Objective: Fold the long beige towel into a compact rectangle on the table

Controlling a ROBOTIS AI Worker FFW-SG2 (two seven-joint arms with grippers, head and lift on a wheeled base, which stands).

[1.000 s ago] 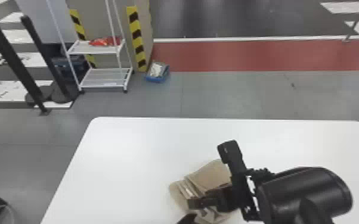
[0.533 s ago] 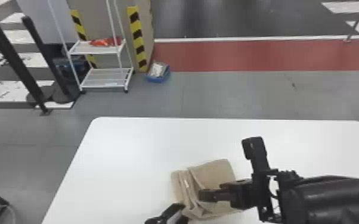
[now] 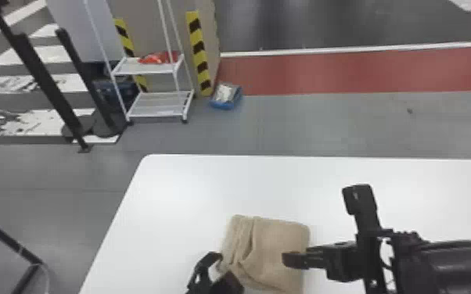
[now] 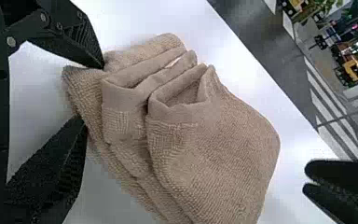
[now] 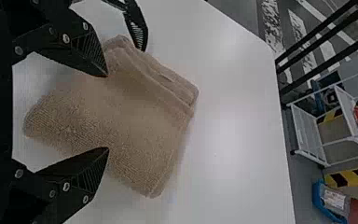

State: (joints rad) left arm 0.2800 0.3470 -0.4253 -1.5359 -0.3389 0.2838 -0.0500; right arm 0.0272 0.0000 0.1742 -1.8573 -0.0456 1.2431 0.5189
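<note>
Beige towel (image 3: 277, 238), left gripper (image 3: 223, 269) open at one edge, right gripper (image 3: 294, 260) open, reaching over from the side

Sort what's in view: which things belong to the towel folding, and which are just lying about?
In the job:
towel
table, under it
left end effector
right end effector

Lying about:
rack, beyond the table
red item on it
blue bin beside it

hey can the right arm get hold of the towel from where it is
Probably yes: the right gripper is open at the right side of the towel, and nothing seems to block it. The left gripper is at the towel's left side, out of its way.
</note>
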